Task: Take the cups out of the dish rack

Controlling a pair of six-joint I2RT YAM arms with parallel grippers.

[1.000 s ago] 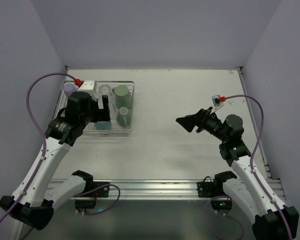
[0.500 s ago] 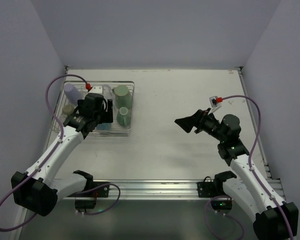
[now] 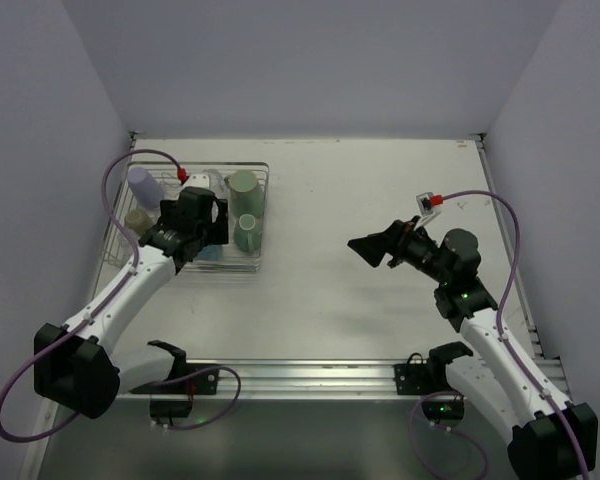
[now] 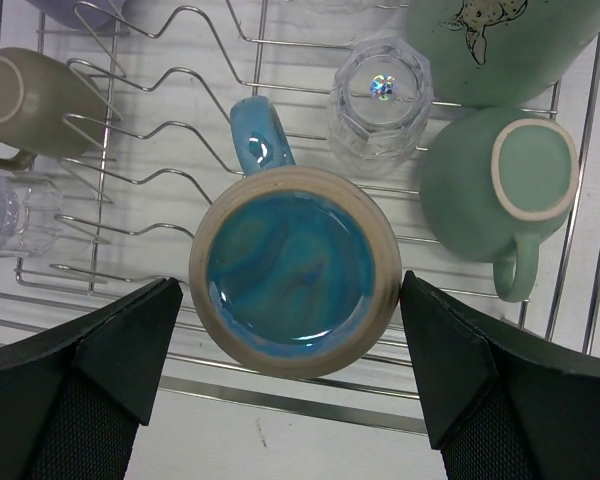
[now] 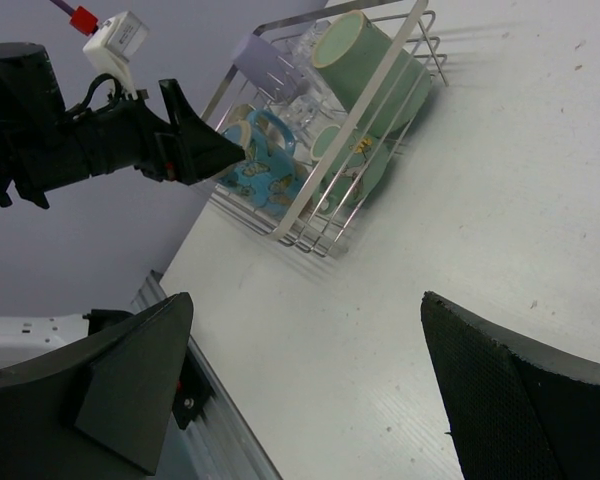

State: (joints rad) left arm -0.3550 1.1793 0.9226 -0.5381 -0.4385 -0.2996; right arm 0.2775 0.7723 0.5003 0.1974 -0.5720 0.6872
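Note:
The silver wire dish rack (image 3: 263, 218) stands at the left of the table and holds several upturned cups. A blue mug (image 4: 295, 270) sits base-up near the rack's front bars. My left gripper (image 4: 290, 285) is open, one finger on each side of the blue mug; the right finger is almost at its rim. Around it are two mint-green mugs (image 4: 525, 175) (image 4: 500, 40), a clear glass (image 4: 380, 95) and a beige cup (image 4: 20, 95). My right gripper (image 3: 365, 243) hovers open and empty over mid-table, facing the rack (image 5: 290, 225).
A lavender cup (image 3: 143, 182) and a second clear glass (image 4: 10, 215) sit at the rack's left side. The rack's upright prongs (image 4: 130, 130) stand between the cups. Grey walls close in the table on the left, right and back. An aluminium rail (image 3: 310, 375) runs along the near edge.
My left arm has stretched forward and its gripper has come down over the rack's front, straddling the blue mug. The right arm has barely shifted.

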